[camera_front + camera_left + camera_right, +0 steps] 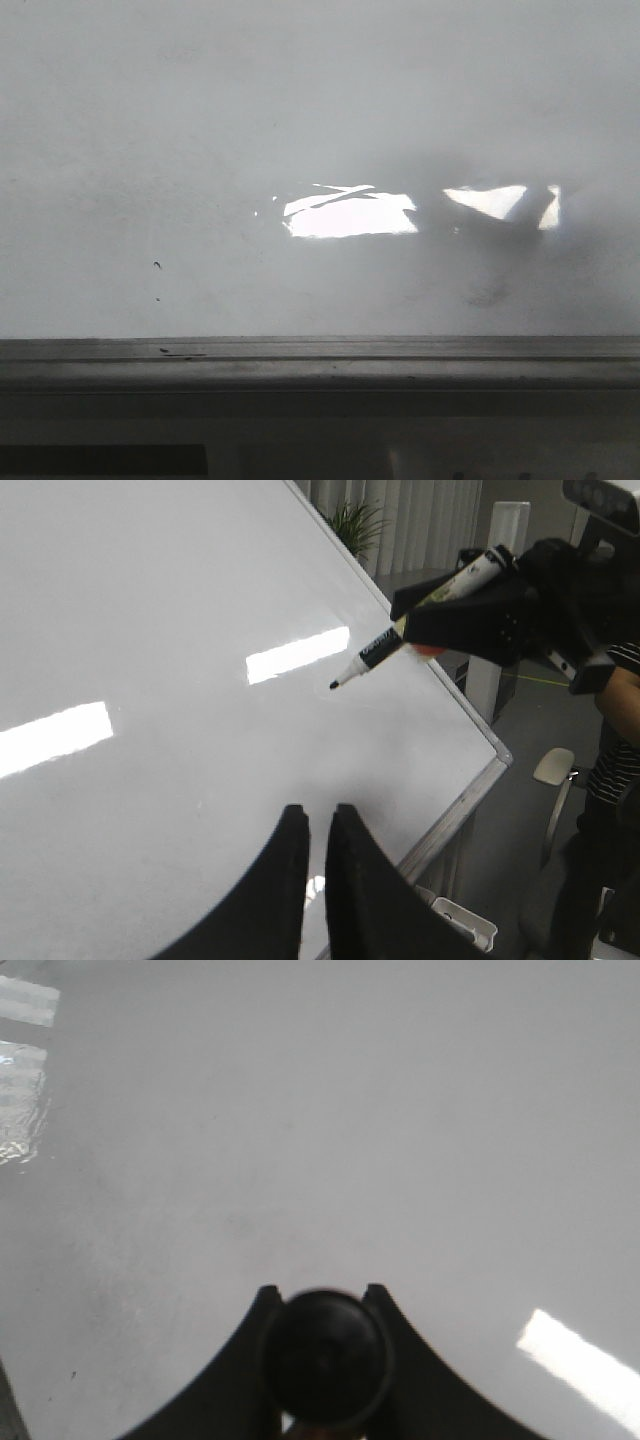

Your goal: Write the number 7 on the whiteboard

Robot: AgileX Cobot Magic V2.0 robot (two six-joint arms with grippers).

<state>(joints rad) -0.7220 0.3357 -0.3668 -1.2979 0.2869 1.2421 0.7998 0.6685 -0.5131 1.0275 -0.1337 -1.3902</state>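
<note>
We count one whiteboard (200,150), big and white, with one grey edge rail (320,350) along it

We count one marker (420,620), and it has one black tip

We count two grippers: the left gripper (316,825) and the right gripper (470,615). Each one has two black jaws, so that makes four jaws

We count two bright light patches (350,212) on the board from the front, and two tiny black specks (157,265)

We count one green plant (352,522), one person in a striped shirt (620,730), and one white chair (552,768)

We count zero drawn numbers so far
</note>
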